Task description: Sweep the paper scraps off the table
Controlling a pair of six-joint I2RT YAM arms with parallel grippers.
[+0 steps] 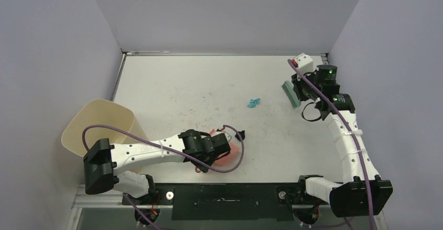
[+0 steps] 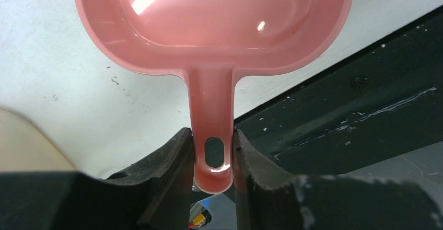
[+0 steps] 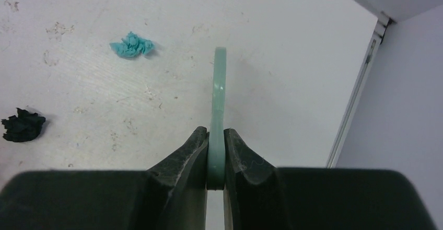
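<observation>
Left gripper [image 2: 213,151]: at the handle end of the dustpan [image 2: 209,26]; narrow, clamped on that pink handle, one finger pressed to each side of the hang hole.
Dustpan: landmark for every place below; pan over the white table [image 1: 183,83], handle end just short of the dark strip along the near edge; resting or lifted, cannot tell.
Bin [image 1: 99,123]: beige, well left of the dustpan, at the left table edge.
Black scrap [image 1: 240,134]: on the table, just beyond the far right corner of the dustpan; touching or apart, cannot tell.
Teal scrap [image 1: 254,103]: on the table, farther beyond the dustpan and slightly right, apart from the black scrap.
Brush [image 1: 290,94]: teal, beyond and well right of the dustpan, near the teal scrap; bristle head turned toward the dustpan side; height over the table, cannot tell.
Right gripper [image 3: 216,146]: farthest right of the dustpan; narrow, pinched tight on the thin brush handle, seen edge-on.
</observation>
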